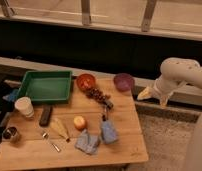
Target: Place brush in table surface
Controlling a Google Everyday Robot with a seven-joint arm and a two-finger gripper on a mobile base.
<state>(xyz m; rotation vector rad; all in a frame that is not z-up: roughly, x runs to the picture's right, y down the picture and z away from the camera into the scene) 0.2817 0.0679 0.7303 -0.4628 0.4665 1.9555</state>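
The brush (107, 105) is a small dark stick with a greyish end. It lies on the pale wooden table surface (124, 130), just below a bunch of dark grapes (95, 93) and above a blue cloth (109, 132). My gripper (154, 96) hangs off the table's right edge, beyond the far right corner, at the end of the white arm (176, 72). Its two tan fingers are spread open with nothing between them. It is well to the right of the brush and touches nothing.
A green tray (44, 86) stands at the back left, with an orange bowl (86, 81) and a purple bowl (124, 81) along the back. Nearer are a white cup (24, 106), a black bar (45, 115), a banana, an orange fruit (80, 122), a spoon (50, 141), a metal cup (10, 134) and a second blue cloth (87, 142).
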